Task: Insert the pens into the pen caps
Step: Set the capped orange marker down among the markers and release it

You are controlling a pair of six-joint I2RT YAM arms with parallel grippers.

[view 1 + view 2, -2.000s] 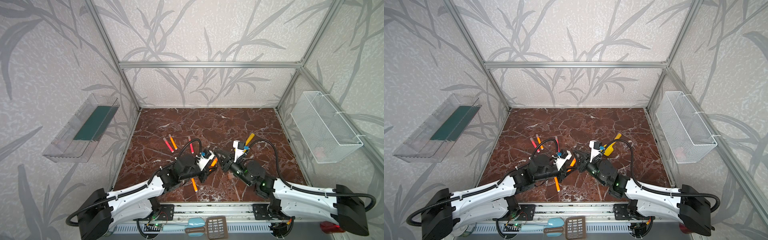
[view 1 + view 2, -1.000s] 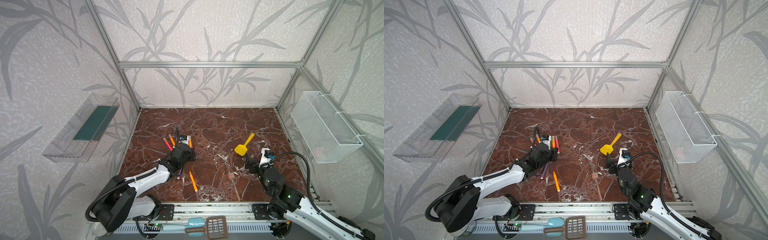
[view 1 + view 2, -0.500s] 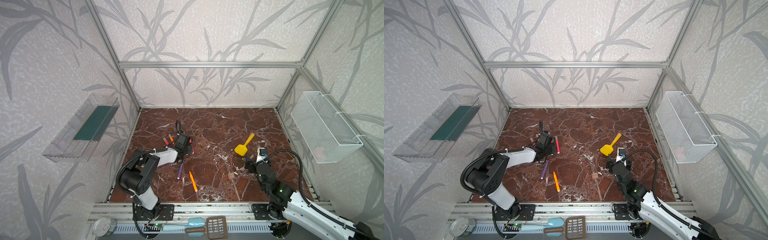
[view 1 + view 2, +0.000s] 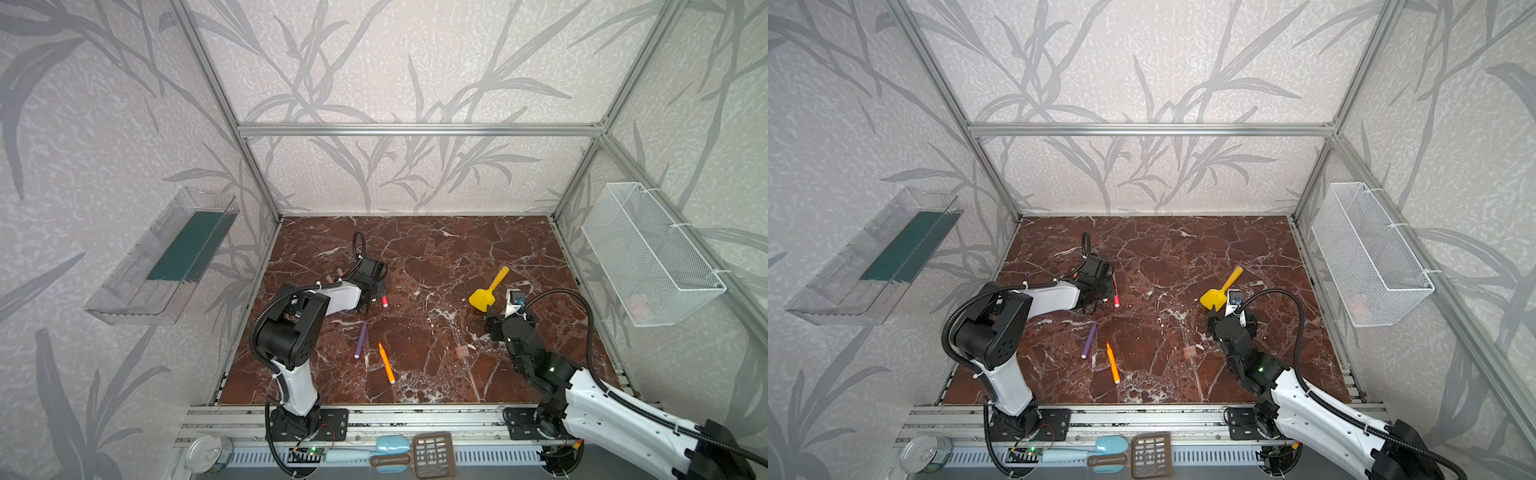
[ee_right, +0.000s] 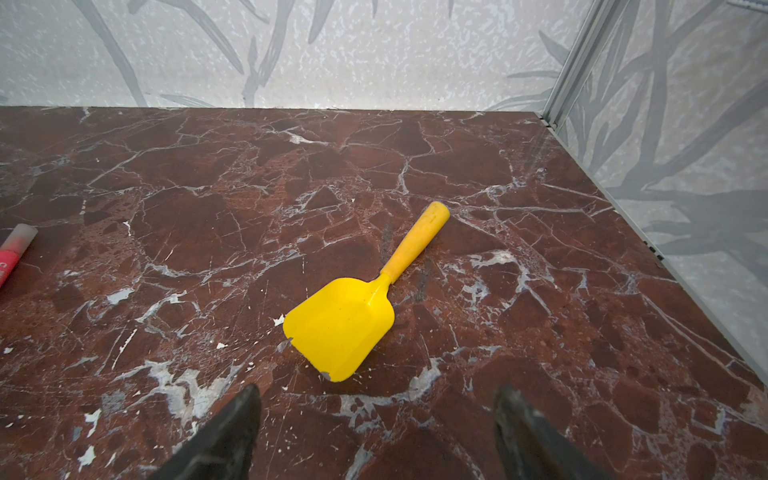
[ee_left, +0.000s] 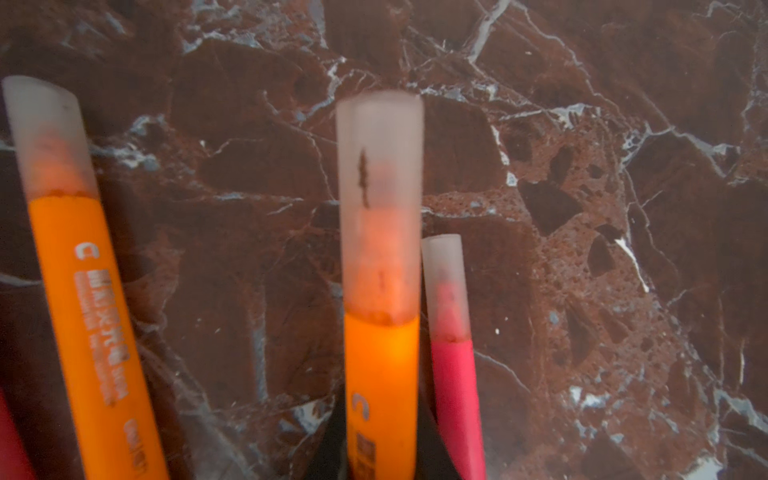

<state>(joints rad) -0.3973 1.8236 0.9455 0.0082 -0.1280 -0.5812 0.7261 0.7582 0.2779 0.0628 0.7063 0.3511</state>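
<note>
Top views: left gripper (image 4: 367, 306) down at the marble (image 4: 436, 257), well left of yellow spatula (image 4: 482, 297); forearm level, elbow folded high. Just beside it, red-pink pen (image 4: 383, 300), long axis far-to-near, pale capped end far. Purple pen (image 4: 360, 340) and loose orange pen (image 4: 386, 363) left and nearward of spatula, both roughly far-to-near. Loose cap (image 4: 461, 352) nearward of spatula. Right gripper (image 4: 508, 313) just beside spatula blade, arm stretched low.

Left wrist: pinching capped orange pen (image 6: 380, 374), cap leading away from lens.

Right wrist: fingers (image 5: 232, 432) spread wide, aimed at spatula.
</note>
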